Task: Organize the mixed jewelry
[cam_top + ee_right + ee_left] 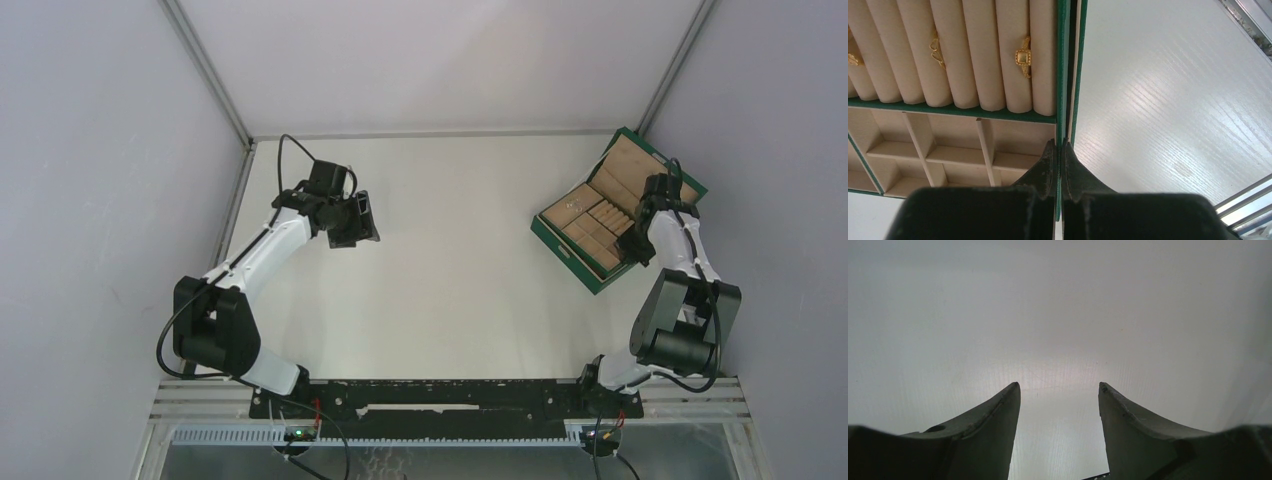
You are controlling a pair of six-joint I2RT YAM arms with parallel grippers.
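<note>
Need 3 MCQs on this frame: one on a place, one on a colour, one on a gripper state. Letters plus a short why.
1. Where on the table is the jewelry box?
A. far right corner
B. near left edge
C. dead centre

2. What colour is the square-faced ring tucked in the cushion rolls?
A. silver
B. gold
C. black

3. How is the left gripper?
A. shut on a ring
B. open, holding nothing
C. shut, empty

Answers:
1 A: the top view shows the box against the far right corner.
2 B: the right wrist view shows it yellow gold against the tan rolls.
3 B: its fingers stand apart with only bare table between them.
</note>
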